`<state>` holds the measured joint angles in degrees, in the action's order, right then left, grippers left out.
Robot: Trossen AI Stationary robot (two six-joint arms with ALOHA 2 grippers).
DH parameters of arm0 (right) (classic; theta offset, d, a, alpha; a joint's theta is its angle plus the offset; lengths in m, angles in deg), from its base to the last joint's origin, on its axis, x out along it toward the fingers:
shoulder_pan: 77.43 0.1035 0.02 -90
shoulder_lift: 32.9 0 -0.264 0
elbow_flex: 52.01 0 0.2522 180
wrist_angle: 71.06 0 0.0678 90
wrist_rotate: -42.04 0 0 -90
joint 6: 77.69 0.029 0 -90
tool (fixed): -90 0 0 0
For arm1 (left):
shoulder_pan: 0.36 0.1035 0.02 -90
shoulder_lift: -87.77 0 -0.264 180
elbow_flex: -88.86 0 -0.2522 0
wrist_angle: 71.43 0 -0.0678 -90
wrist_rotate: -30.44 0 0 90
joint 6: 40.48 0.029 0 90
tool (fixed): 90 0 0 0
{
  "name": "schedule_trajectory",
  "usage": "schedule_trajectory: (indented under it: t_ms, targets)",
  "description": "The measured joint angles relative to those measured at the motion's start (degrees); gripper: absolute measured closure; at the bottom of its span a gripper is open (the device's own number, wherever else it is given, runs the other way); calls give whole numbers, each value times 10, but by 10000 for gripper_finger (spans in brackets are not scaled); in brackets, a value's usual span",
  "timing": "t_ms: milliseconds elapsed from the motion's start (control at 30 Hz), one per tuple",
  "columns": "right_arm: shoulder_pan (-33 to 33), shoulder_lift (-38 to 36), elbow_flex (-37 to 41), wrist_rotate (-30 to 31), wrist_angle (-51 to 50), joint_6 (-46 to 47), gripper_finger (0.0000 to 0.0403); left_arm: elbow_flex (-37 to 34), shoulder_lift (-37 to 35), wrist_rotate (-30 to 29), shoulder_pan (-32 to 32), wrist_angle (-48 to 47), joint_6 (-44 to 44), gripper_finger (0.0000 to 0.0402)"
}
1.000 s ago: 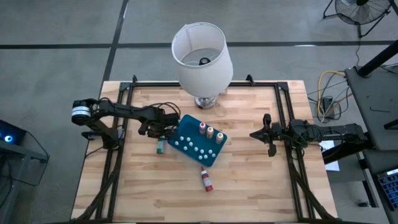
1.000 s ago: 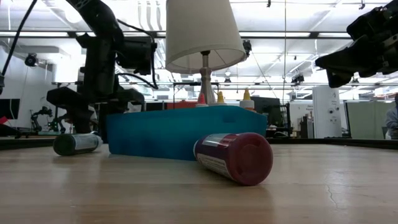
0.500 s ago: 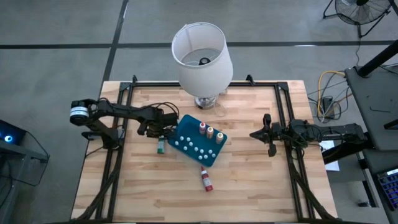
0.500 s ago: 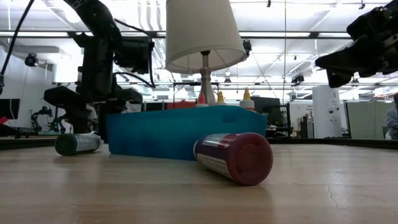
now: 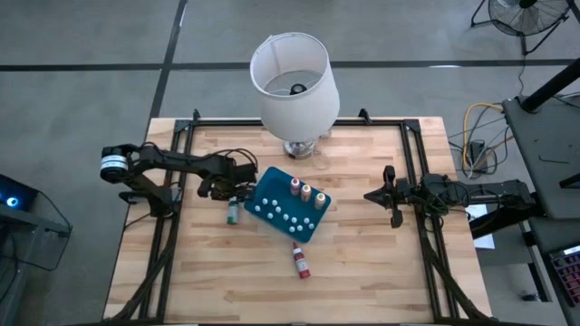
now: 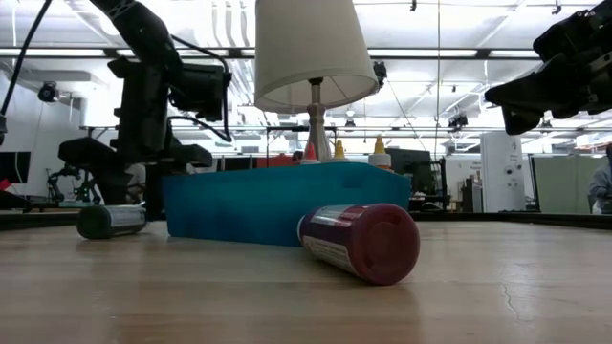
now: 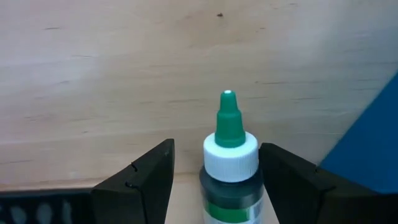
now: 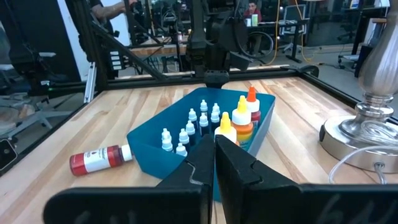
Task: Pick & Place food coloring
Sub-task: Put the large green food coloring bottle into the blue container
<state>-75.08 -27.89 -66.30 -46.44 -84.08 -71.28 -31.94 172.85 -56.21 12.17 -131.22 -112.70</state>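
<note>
Left gripper (image 7: pixel 211 180) jaws spread, green bottle (image 7: pixel 230 165) lying between them unclamped; closing off-center could roll it along the table (image 7: pixel 124 62). Right gripper (image 8: pixel 214 163) clenched, empty.

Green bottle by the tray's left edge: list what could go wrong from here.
1. The green bottle lies on its side between the left claw's open fingers; being round, it may roll or squirt out as they close.
2. It sits right beside the teal tray, so a finger could catch the tray wall and shove it, perhaps tipping the bottles standing inside.
3. The right claw, shut and far off, cannot help.
</note>
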Motion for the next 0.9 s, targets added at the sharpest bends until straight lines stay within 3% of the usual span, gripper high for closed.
schedule_trajectory:
  t_ms: [900]
  targets:
    - [0, 0, 0, 0, 0, 0, 394, -24, -5, 21, 9, 5, -3, 198]
